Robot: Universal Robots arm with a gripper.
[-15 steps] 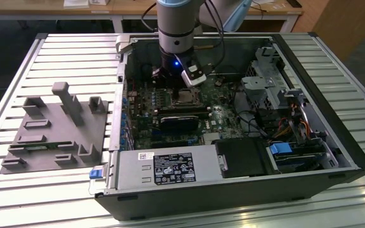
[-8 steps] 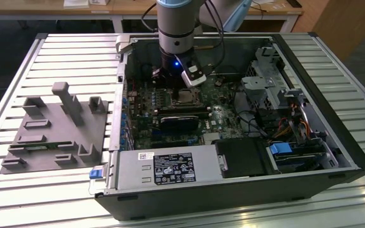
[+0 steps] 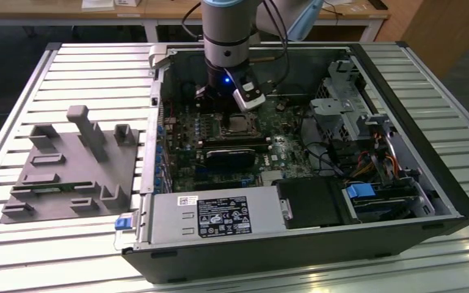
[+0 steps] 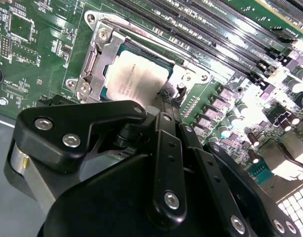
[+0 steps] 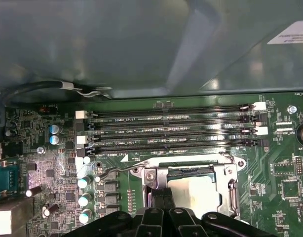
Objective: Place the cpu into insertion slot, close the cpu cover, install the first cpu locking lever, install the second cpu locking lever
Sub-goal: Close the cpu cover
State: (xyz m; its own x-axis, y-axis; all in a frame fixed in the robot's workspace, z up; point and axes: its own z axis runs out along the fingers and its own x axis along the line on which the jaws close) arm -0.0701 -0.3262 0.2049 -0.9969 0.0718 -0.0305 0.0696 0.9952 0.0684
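- One black, open-sided computer case (image 3: 454, 204) lies on a pale slatted metal table (image 3: 80, 67), with a grey moulded fixture (image 3: 71, 165) on the exterior view's left.
- One grey robot arm (image 3: 228, 30) reaches down into the case, over the green circuit board (image 4: 38, 54).
- Down flat on the silver-rimmed insertion slot (image 3: 236, 124) lies the thin silvery cpu cover (image 4: 103, 54), framing the silvery-grey square cpu (image 4: 139, 76) seated inside.
- Fingertips of the black gripper (image 4: 169, 101) are pressed together, right at the cover's edge.
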